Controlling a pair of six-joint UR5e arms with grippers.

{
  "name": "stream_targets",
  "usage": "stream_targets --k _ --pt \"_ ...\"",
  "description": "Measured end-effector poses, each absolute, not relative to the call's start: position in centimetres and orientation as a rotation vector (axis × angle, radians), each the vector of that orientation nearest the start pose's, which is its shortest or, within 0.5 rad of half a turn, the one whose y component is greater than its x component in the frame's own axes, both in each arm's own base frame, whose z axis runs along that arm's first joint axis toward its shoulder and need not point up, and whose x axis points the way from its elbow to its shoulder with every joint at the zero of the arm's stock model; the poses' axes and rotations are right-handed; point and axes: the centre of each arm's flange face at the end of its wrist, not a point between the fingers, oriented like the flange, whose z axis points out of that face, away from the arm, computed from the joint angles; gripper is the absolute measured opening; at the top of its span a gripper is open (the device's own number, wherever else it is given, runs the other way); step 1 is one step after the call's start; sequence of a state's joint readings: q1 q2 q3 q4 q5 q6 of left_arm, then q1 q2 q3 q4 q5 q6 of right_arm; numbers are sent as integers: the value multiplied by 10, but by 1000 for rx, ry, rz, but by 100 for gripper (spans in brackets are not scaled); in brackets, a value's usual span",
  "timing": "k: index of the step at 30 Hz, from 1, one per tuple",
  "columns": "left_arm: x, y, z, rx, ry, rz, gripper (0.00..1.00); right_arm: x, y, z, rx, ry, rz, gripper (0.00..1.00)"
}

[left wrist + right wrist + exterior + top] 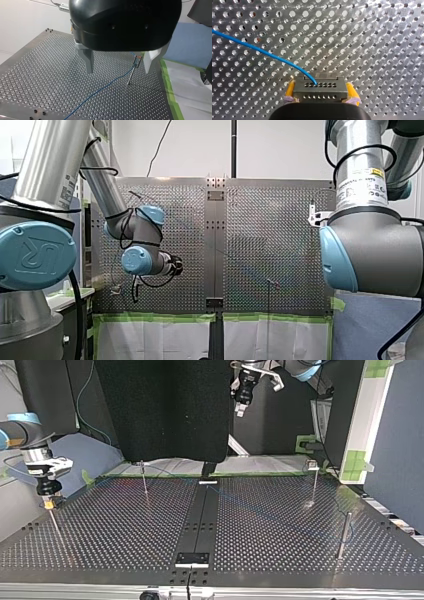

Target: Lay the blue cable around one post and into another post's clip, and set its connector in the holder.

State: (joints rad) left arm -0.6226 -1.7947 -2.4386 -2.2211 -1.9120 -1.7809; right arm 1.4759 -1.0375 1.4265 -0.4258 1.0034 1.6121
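Right gripper (pixel 320 91): yellow pads clamped tight on the grey connector (pixel 319 85), with the blue cable (pixel 262 51) entering it. It sits atop the thin post (pixel 54 522) at the top view's near left. Seated in a holder? Cannot tell. Left gripper (pixel 118 70): jaws wide open, empty, high over the table. The cable climbs to the clip post (pixel 133 71). Judgement: routing largely done; seating and release remain.

A perforated metal table (pixel 125 535) fills the scene, split down the middle by a black strip (pixel 200 520). Green tape (pixel 165 476) edges its far side in the top view, where a black cloth (pixel 165 410) hangs. A blue panel (pixel 395 435) stands at that view's right.
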Motion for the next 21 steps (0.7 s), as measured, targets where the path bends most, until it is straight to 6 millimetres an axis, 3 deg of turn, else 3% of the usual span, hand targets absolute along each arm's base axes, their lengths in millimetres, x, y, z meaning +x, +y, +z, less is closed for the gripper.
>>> stream_targets --k 21 --pt "227 -286 115 108 1737 -316 100 124 -683 281 1508 -949 1593 0"
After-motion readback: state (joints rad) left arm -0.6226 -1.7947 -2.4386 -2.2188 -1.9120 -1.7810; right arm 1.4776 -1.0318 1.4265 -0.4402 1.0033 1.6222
